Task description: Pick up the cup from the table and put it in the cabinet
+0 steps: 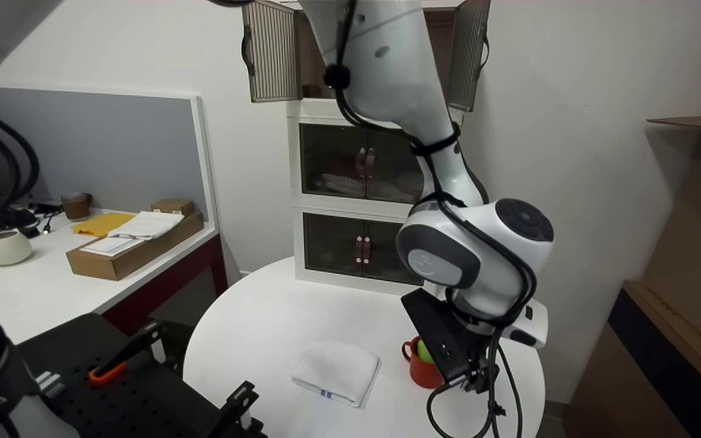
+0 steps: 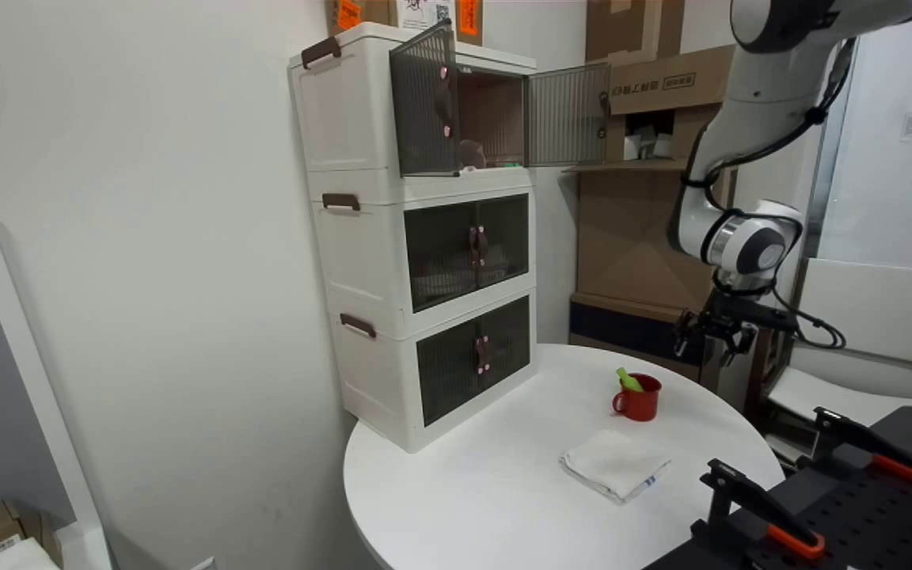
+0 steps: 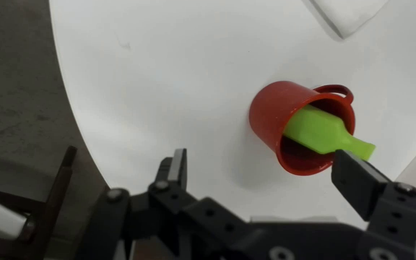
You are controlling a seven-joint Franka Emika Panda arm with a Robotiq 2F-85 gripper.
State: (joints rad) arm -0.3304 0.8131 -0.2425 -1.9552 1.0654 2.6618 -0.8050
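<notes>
The red cup stands upright on the round white table, in both exterior views (image 1: 425, 372) (image 2: 638, 404) and in the wrist view (image 3: 276, 108). A green object (image 3: 316, 128) sticks out of its top. The table (image 1: 253, 316) also shows in an exterior view (image 2: 456, 507). My gripper (image 3: 260, 159) is open and empty. It hangs above the table beside the cup, apart from it, as seen in an exterior view (image 2: 703, 352). In the wrist view one fingertip overlaps the cup's rim. The white cabinet (image 2: 361, 261) (image 1: 326, 277) stands on the table with its top doors open; the lower doors are shut.
A folded white cloth (image 1: 335, 371) (image 2: 614, 465) lies on the table near the cup. The open cabinet doors (image 2: 428, 103) (image 2: 567, 115) stick outward. Cardboard boxes (image 2: 638, 237) stand beside the table. A black perforated base (image 1: 125, 389) with clamps adjoins the table.
</notes>
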